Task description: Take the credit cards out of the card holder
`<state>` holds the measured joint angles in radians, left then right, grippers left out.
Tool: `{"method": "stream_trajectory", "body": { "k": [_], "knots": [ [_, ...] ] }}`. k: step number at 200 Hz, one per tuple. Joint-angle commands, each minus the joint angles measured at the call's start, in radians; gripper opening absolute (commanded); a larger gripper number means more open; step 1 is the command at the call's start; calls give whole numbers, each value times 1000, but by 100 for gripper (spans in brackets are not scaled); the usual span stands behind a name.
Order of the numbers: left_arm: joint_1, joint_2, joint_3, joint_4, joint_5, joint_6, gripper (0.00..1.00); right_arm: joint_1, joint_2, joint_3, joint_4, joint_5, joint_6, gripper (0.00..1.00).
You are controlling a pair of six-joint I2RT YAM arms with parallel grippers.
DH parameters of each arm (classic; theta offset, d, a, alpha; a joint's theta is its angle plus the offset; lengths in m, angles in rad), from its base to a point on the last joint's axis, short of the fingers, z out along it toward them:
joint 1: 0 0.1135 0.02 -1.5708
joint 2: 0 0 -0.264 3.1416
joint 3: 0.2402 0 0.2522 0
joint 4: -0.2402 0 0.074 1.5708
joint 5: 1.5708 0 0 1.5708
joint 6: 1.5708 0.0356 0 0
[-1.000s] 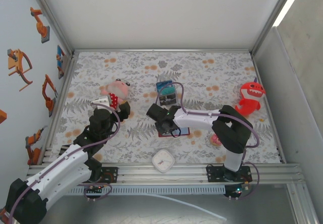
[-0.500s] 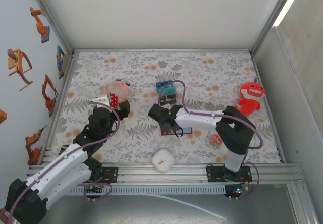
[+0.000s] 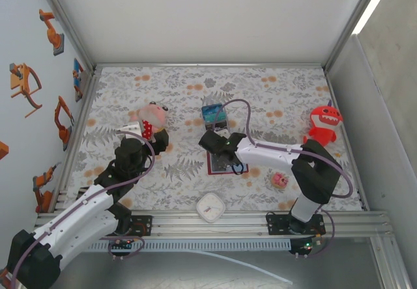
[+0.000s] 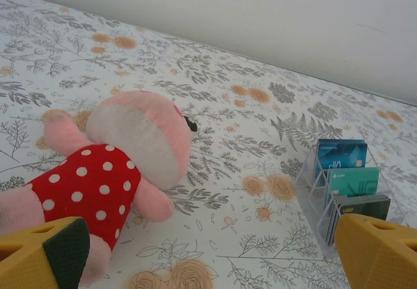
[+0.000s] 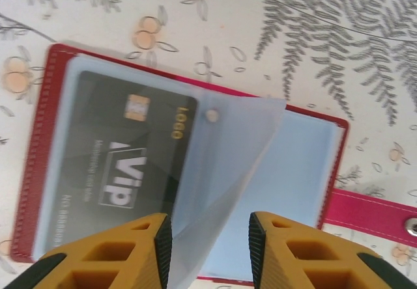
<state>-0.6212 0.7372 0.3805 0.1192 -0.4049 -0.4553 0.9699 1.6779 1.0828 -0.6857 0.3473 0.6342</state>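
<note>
The card holder [image 5: 296,165] lies open on the floral tabletop [image 5: 326,35], directly under the right hand [image 5: 208,240]. Its near edge is partly covered by the two yellow fingers [image 5: 111,256]. A dark credit card [image 5: 124,152] marked VIP is tucked in the left pocket, its print dulled by the clear sleeve and one lower corner hidden behind a finger. A translucent leaf [image 5: 228,159] is raised from the fold and drops into the gap between the pads, which are set narrow but apart. Whether the leaf is touched cannot be told, and the right pocket's contents cannot be made out. The red snap tab [image 5: 371,214] is cut off at the frame edge. From above, the holder is largely covered by that hand. The left hand [image 4: 208,253] is spread wide, holding nothing, near a pink plush [image 4: 124,152], its fingers cut off at the lower corners.
</note>
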Motion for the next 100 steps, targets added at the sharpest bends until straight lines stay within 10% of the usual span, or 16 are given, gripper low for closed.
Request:
{"method": "stream_trajectory", "body": {
  "k": [1,100],
  "knots": [
    [3,-7,41,-20,21,24,97,-35,-44,-43,-25,41,33,36],
    [-131,107,71,13,-42,148,97,-230,-218,-252,149,-162,43,32]
  ]
}}
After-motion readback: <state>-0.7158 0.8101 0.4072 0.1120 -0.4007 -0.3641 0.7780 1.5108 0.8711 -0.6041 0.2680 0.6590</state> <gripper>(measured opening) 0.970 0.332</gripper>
